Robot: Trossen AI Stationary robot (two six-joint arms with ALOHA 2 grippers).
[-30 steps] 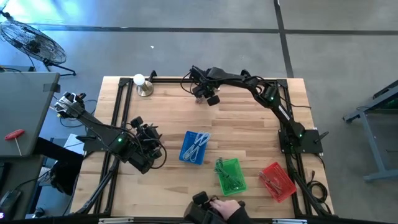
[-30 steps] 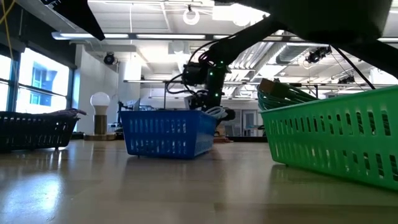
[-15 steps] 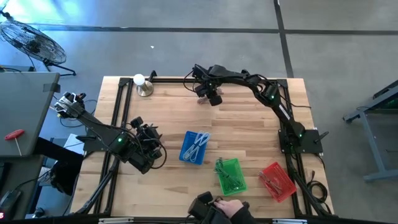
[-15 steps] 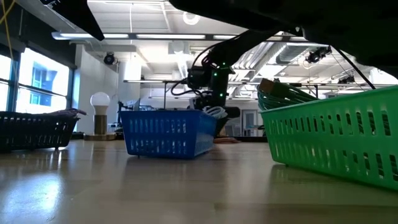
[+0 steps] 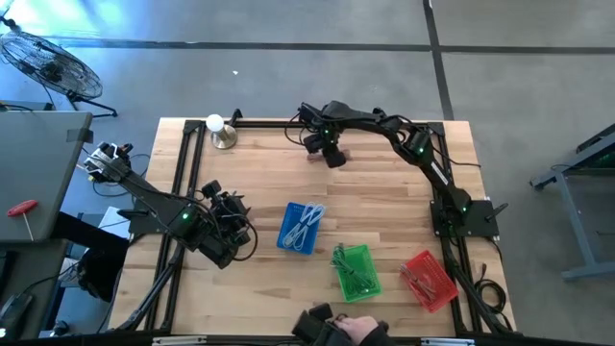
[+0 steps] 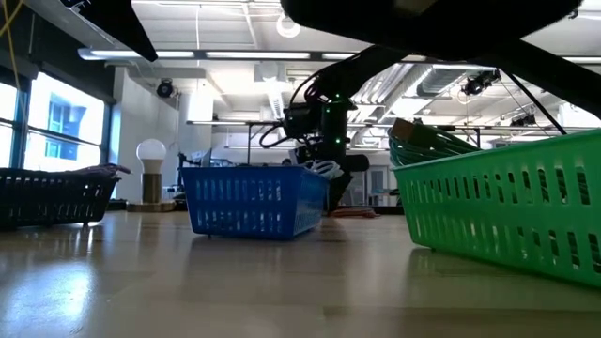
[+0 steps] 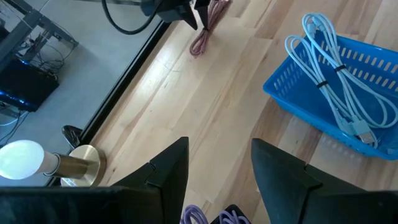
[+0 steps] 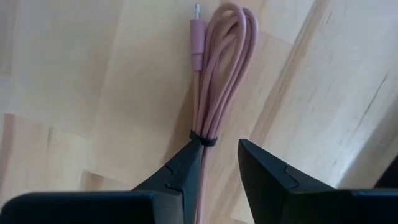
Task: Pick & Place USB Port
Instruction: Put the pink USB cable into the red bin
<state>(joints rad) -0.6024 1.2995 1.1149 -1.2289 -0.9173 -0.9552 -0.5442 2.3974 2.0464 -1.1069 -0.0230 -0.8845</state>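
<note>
A lamp with a white bulb on a brass base stands at the table's far corner. A floor fan sits beyond it. A red-handled tool lies on a grey side surface.

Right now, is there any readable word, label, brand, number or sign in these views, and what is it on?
None can be read in any view.
Blue basket, green basket, red basket: no labels visible.
Pink cable at the right gripper: no print on it or its tie.
White cable in the blue basket: no markings legible.
Room fixtures in the low view: nothing legible.
</note>
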